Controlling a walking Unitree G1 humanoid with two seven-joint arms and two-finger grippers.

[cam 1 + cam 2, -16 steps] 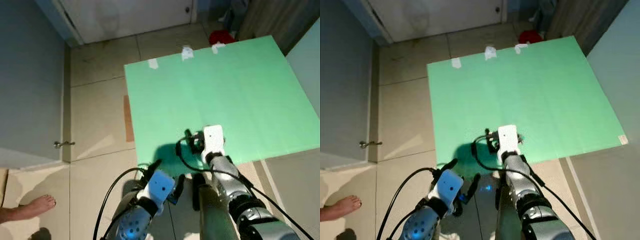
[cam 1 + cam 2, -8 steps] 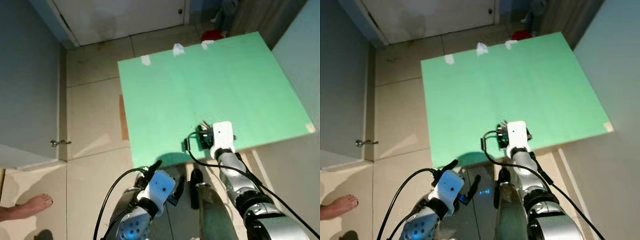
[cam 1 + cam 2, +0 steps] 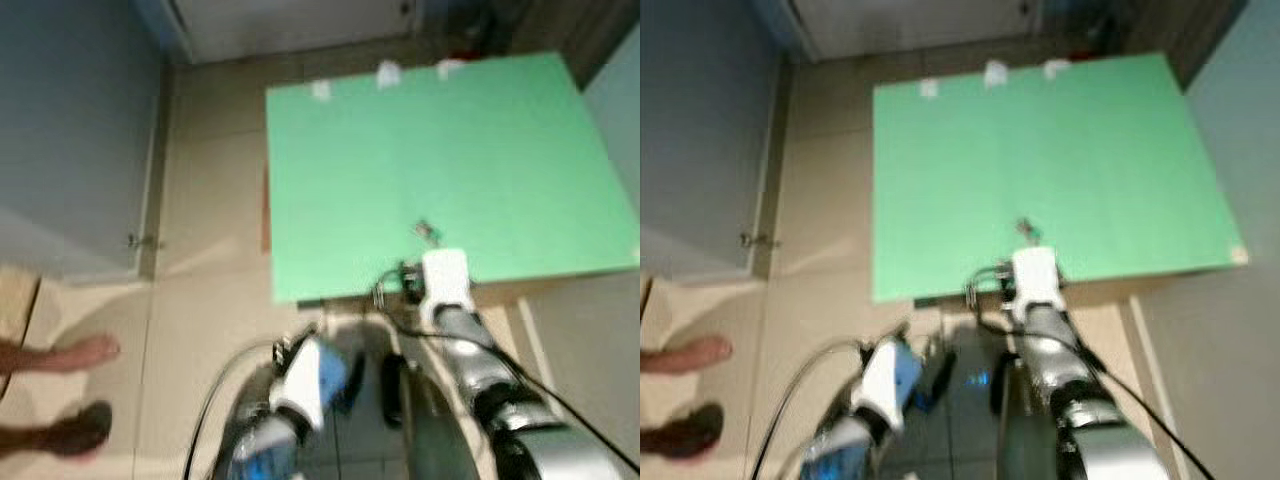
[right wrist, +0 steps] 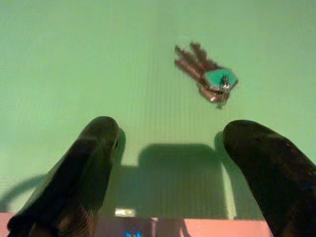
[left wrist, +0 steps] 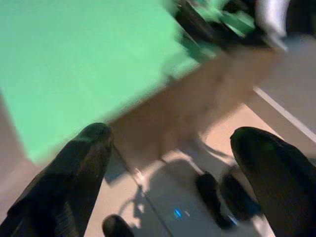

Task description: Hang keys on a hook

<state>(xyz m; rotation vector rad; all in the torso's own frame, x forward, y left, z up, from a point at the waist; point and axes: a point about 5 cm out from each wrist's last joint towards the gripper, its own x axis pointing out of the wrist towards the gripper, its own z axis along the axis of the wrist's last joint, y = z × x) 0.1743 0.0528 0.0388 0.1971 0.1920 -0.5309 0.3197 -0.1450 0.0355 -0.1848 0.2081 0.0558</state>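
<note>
Tan floor tiles lie around a green table (image 3: 480, 130). On the table, near its front edge, sits a small bunch of keys (image 4: 205, 74) with a teal tag. Just in front of the keys, the right gripper (image 4: 168, 163) waits, spread wide and empty. Beside the table's front, the left gripper (image 5: 173, 168) hangs wide too. Those keys look light, hard and flat, so pinching the tag end seems best.

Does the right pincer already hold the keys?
No, the keys lie flat on the green board, apart from the open right pincer.
</note>
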